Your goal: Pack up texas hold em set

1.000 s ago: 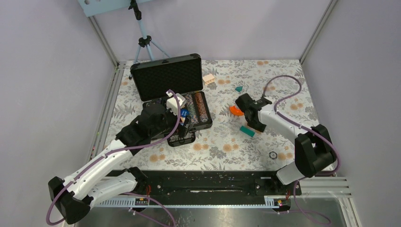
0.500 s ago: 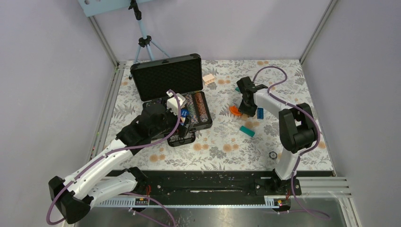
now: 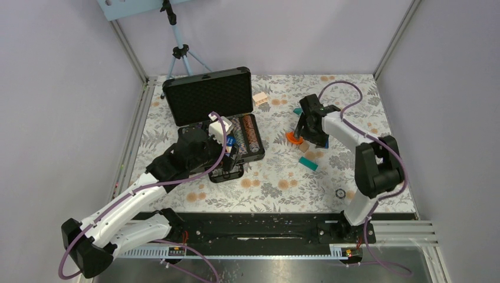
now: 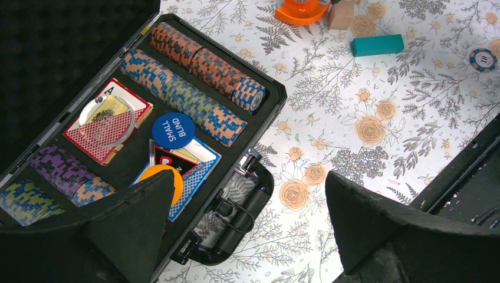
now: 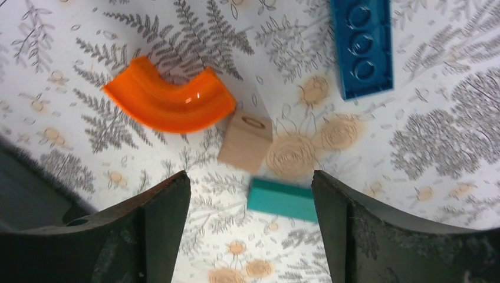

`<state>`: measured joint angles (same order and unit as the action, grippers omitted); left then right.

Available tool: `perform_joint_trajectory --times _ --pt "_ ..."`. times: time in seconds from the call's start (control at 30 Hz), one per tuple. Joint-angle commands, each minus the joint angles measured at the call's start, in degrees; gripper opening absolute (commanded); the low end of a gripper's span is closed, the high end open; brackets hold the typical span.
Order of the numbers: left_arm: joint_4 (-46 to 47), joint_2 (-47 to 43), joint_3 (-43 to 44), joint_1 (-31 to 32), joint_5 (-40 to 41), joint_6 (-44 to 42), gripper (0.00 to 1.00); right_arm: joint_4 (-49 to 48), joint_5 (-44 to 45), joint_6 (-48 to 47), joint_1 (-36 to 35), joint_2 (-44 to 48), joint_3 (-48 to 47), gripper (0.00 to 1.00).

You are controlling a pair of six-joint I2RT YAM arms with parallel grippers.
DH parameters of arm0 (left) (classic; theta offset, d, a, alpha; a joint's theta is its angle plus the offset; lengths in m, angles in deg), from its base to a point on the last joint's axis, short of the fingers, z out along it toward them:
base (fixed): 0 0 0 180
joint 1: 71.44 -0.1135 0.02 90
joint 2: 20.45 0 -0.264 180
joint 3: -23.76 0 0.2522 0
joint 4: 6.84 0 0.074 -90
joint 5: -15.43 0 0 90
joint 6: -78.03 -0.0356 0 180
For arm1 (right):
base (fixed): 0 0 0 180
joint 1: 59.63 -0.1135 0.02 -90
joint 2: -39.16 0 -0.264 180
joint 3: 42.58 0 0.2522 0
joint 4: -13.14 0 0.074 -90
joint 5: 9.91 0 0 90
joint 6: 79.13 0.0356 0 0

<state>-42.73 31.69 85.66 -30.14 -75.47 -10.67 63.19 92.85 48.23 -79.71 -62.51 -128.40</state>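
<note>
From the top, the left arm covers the near part of the case, so its fingers are hidden here. The case is black and open. Its bumpy foam lid stands up at the back. The right gripper points down next to the orange curved block. It is too small here to see how wide it is.

In the left wrist view, the left gripper has its fingers wide apart and holds nothing. The case lies under and past the left finger, and the picture edge cuts it off. Long rows of striped chips lie past the fingers. The left finger hides part of an orange disc. A blue disc says "SMALL BLIND". A red card deck shows an "A" under a clear disc. A loose chip lies far past the right finger. Its number is small but can be read.

In the right wrist view, the fingers are wide apart and hold nothing. A wooden block lies between them on the table. A teal block is just beside it. A blue brick past the right finger is cut off at the top.
</note>
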Motion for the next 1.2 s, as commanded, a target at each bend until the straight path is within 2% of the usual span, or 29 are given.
perform_joint_trajectory --times 0.0,0.1,0.17,0.27,0.33,0.4,0.5,0.7,0.77,0.9,1.03,1.17 --pt "2.7 -0.1 0.1 0.1 -0.4 -0.4 0.98 4.1 -1.9 1.4 -0.1 8.7 4.6 0.82" --pt "2.7 -0.1 0.2 0.2 -0.5 -0.4 0.98 3.6 -5.7 2.4 -0.5 10.4 10.0 0.89" --pt "2.7 -0.1 0.1 0.2 -0.6 -0.3 0.98 2.2 -5.0 3.1 -1.3 11.9 13.7 0.91" --pt "2.8 -0.1 0.1 0.2 -0.7 -0.3 0.98 1.5 -3.0 6.6 -1.5 14.6 17.7 0.91" --pt "2.7 -0.1 0.2 0.2 -0.7 -0.3 0.98 -0.3 -2.0 10.5 -1.5 17.3 20.3 0.86" --pt "2.8 -0.1 0.2 0.2 -0.8 -0.3 0.98 -0.4 -0.6 17.4 -1.4 19.7 22.3 0.83" --pt "2.6 -0.2 0.3 0.2 -1.1 -0.3 0.98 3.8 1.2 32.4 -1.4 21.9 23.2 0.83" --pt "2.6 -0.4 0.2 0.2 -1.3 -0.2 0.98 -7.3 0.4 53.7 -1.7 28.3 31.5 0.84" --pt "2.6 -0.4 0.3 0.2 -1.5 -0.2 0.98 -6.7 1.1 59.0 -1.7 27.6 31.3 0.85" --pt "2.7 -0.4 0.3 0.2 -1.6 -0.2 0.98 1.3 4.2 66.9 -1.7 25.1 27.0 0.85" --pt "2.7 -0.6 0.3 0.2 -1.6 -0.2 0.98 1.2 7.3 75.7 -1.7 24.2 27.5 0.85" --pt "2.7 -0.8 0.3 0.2 -1.5 -0.2 0.98 1.2 5.2 79.0 -1.7 20.2 25.6 0.84"
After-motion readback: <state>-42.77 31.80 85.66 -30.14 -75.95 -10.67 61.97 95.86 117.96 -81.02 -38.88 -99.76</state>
